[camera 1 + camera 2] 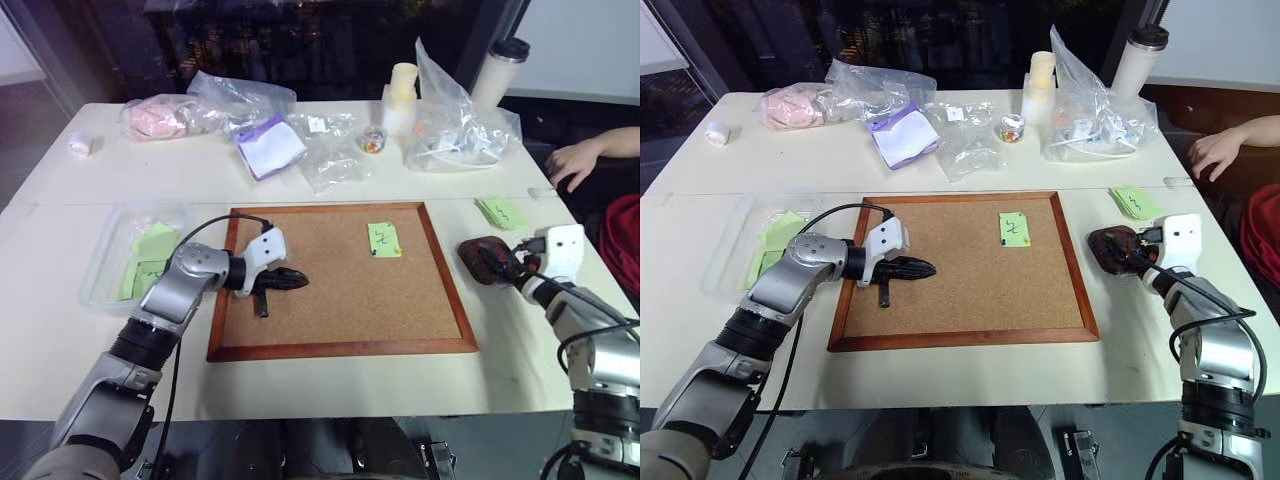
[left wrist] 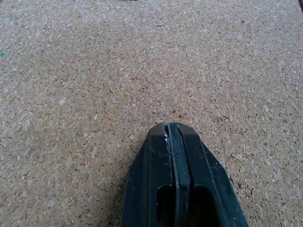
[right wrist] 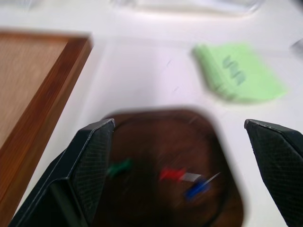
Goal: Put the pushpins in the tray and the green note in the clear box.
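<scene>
On the corkboard (image 1: 340, 300), upper right part, lies the green note (image 1: 383, 240), flat, w/ a dark and a yellow dot at its lower corners, prob. pins, too small to be sure. Thin paper: v. light, floppy, creases easily, so I'd judge it best taken by a free edge or corner, away from any pin, pinched gently. It's slightly taller than wide; long axis runs near-to-far across the board, squiggle face up. Clear box (image 1: 110, 250) sits at the board's left on the worktop (image 1: 300, 385), green notes already in it. Tray (image 3: 170, 165) is just right of the board, w/ pushpins (image 3: 182, 175) inside: green, red, blue, lying on their sides. Pins are hard, tiny, sharp; heads are the place to grip. Left gripper (image 1: 290, 281) hovers low over the board's left part, fingers pressed together, nothing between them. Right gripper (image 3: 180, 156) is at the tray, fingers (image 3: 92, 156) spread wide, empty. Separate green pad (image 1: 501, 211) lies far right, near a person's hand (image 1: 570, 160).
</scene>
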